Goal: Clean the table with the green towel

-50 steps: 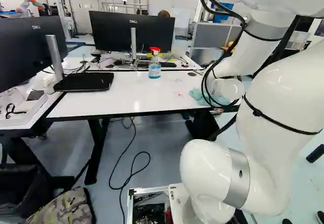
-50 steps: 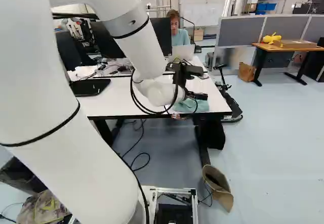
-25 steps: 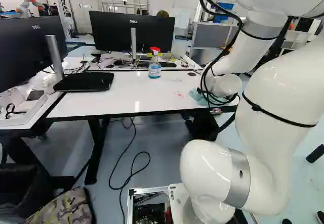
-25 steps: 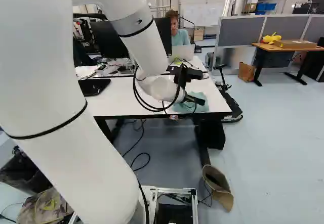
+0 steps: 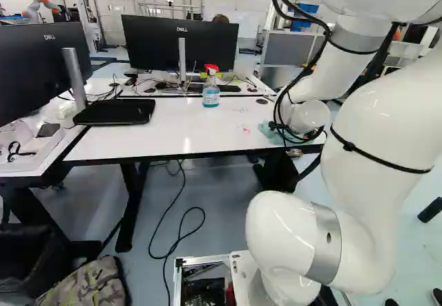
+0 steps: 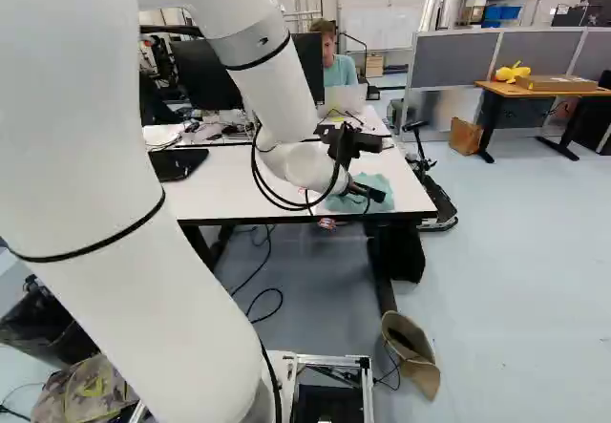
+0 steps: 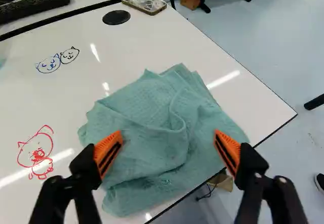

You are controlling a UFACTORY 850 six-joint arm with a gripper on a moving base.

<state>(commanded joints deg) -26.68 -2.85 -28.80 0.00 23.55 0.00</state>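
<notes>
Well, the jaws stand wide apart, holding nothing, their orange pads (image 7: 106,145) over opposite sides of the green towel (image 7: 167,113). It lies bunched beneath them, by the near edge of the worktop (image 7: 63,105), close to the right-hand corner. I'd worry that closing too high would catch only a loose fold, since the heap is low and spread; too low, and the tips would jam on the hard top. A poor grip could also drag cloth over that near edge. I can't make out a firm long axis; if anything it follows the near edge, while one peaked corner points away from the robot. Further out are the red doodle (image 7: 38,153), the cat faces (image 7: 56,62) and a phone-like case (image 7: 144,4), which a broad wipe might knock, and the spray bottle (image 5: 211,94).
</notes>
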